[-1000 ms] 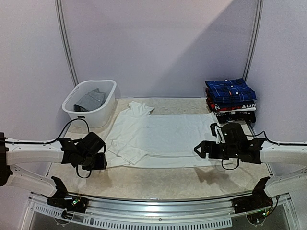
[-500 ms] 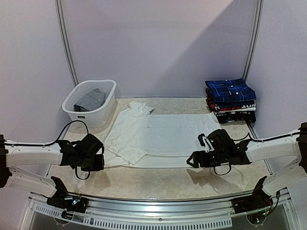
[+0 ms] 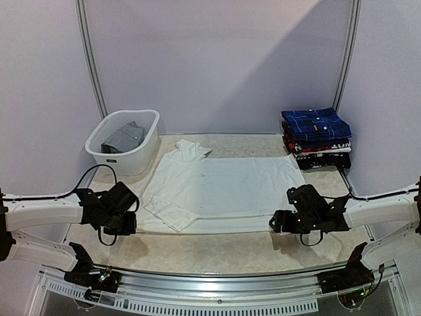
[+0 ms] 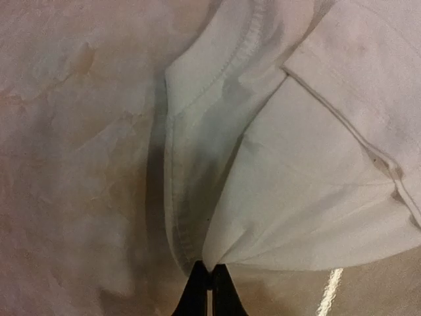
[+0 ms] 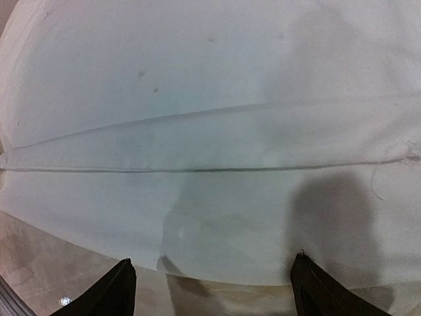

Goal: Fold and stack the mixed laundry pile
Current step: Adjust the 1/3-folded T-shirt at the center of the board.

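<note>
A plain white shirt (image 3: 223, 187) lies spread flat in the middle of the table, one sleeve folded in at the near left. My left gripper (image 3: 135, 221) is shut on the shirt's near left edge; in the left wrist view the pinched cloth (image 4: 263, 197) fans out from the closed tips (image 4: 210, 271). My right gripper (image 3: 277, 221) stands open at the shirt's near right edge. In the right wrist view its fingers (image 5: 212, 263) straddle the hem (image 5: 217, 243), and nothing lies between them. A grey garment (image 3: 123, 137) rests in the basket.
The white slotted basket (image 3: 148, 129) stands at the back left. A stack of folded clothes, a dark blue plaid shirt (image 3: 316, 124) on top, sits at the back right. A metal rail (image 3: 217, 280) runs along the near table edge.
My left gripper has shut on the shirt's near left edge and drawn it slightly left. My right gripper has come down to the shirt's near right hem, still open.
</note>
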`<state>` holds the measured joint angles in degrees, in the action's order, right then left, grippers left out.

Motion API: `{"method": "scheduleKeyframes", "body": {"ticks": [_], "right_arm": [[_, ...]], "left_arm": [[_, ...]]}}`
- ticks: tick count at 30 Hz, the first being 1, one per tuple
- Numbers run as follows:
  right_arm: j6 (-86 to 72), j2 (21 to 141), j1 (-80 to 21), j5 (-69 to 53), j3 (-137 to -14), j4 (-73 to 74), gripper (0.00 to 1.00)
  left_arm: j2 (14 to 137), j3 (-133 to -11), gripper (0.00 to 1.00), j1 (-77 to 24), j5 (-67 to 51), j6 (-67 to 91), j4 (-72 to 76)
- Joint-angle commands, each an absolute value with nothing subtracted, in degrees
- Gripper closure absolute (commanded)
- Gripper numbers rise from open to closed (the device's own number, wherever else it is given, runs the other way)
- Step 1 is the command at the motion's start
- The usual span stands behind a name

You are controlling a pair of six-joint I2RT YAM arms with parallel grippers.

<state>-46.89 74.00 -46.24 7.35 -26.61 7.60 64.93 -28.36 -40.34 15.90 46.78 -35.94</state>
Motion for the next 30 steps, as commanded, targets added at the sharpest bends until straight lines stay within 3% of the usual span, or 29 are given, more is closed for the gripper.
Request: {"method": "scheduleKeyframes", "body": {"ticks": [1,8,12,24,30], "right_arm": [[-50.25,69.81,-46.26,14.08,-23.62,19.45,0.16],[-51.89,63.24,-46.33,16.04,-22.66,23.06,0.16],[-51.14,61.61,-46.29,15.25,-22.83,23.57,0.12],[-44.5,58.88,-46.3,11.04,-25.89,24.38,0.05],[-42.26,56.31,-46.25,12.32,-28.85,28.69,0.04]], "left_arm": [[62.98,-29.36,1.0,-38.76,18.35,46.4,-43.05],[65.45,-29.66,0.99,-38.72,17.94,46.93,-43.48],[64.22,-29.84,0.91,-38.67,17.39,46.97,-43.41],[57.03,-31.33,0.18,-38.83,18.23,45.35,-42.19],[56.2,-33.27,0.09,-39.32,18.09,44.65,-40.57]]}}
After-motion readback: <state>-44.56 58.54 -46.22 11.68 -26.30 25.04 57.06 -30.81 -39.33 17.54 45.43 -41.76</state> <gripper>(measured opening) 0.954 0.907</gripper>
